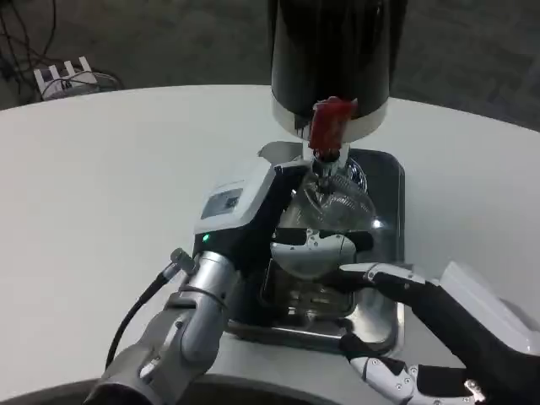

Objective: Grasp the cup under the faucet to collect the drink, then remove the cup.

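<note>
white table (101, 211) is filling most of the scene, with dark floor lying beyond its far edge. near the middle the clear cup (331, 211) is being held upright above a steel tray (390, 253), its mouth sitting straight below the red faucet (329, 126) of a black dispenser (337, 51). the left hand (291, 232) is wrapping the cup from the left, its fingers (325, 245) curling across the near side and gripping the wall, so the cup is lying right inside that grasp with its long axis vertical. the right hand (396, 329) is waiting at the near right corner of the tray, fingers spread and holding nothing, just beside the cup but apart from it. whether any drink is in the cup is too hard to tell. judging from this, the left hand is the nearer one and the cup looks ready for filling, then for drawing back toward the near edge, clear of the faucet.
</note>
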Available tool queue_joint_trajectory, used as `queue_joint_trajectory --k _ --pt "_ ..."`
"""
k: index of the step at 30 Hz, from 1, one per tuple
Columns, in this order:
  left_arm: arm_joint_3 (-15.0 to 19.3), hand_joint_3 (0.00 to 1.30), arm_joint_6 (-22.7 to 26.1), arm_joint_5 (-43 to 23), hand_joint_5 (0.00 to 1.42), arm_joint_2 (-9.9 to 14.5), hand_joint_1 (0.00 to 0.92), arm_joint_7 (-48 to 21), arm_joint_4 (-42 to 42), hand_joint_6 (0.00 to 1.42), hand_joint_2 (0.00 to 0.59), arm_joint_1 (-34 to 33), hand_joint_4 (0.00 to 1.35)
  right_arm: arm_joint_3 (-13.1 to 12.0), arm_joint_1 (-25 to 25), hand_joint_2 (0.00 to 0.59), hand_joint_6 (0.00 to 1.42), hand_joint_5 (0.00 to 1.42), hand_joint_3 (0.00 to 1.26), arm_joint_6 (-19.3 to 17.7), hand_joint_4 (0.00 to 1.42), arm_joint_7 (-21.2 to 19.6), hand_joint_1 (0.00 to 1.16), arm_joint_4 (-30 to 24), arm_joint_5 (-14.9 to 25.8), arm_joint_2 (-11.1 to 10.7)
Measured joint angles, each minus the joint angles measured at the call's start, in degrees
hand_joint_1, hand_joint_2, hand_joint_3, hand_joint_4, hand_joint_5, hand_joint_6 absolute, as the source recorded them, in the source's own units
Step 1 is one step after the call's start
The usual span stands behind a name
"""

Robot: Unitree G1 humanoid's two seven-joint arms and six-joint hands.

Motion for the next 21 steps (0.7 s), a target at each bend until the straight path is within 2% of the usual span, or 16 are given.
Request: queue_joint_trajectory --k 3,8,12,15,21 --pt "0.11 0.65 -0.15 -0.98 0.72 0.32 0.665 -0.03 -0.81 0.69 0.019 0.99 0.6 -0.02 0.03 0.463 0.02 0.13 0.28 0.0 0.25 0.0 0.67 0.0 0.01 0.05" --pt "-0.1 0.6 -0.12 -0.92 0.58 0.82 0.522 0.47 -2.32 0.58 0.042 2.3 0.53 -0.03 0.07 0.463 0.02 0.13 0.28 -0.01 0.25 -0.01 0.67 0.0 0.02 0.12" --pt "-0.14 0.59 -0.09 -0.92 0.53 0.97 0.479 0.56 -2.72 0.57 0.054 2.58 0.45 -0.07 0.5 0.463 0.02 0.13 0.28 -0.01 0.25 -0.02 0.67 0.0 0.02 0.2" --pt "-0.18 0.58 -0.09 -0.96 0.48 0.97 0.409 0.53 -2.72 0.56 0.07 2.58 0.39 -0.06 0.51 0.463 0.02 0.13 0.28 -0.01 0.25 -0.02 0.67 -0.01 0.01 0.36" --pt "-0.29 0.46 -0.12 -0.96 0.4 0.98 0.369 0.52 -2.72 0.51 0.06 2.74 0.3 -0.07 0.51 0.463 0.02 0.13 0.29 -0.01 0.25 -0.02 0.67 -0.04 0.01 0.64"
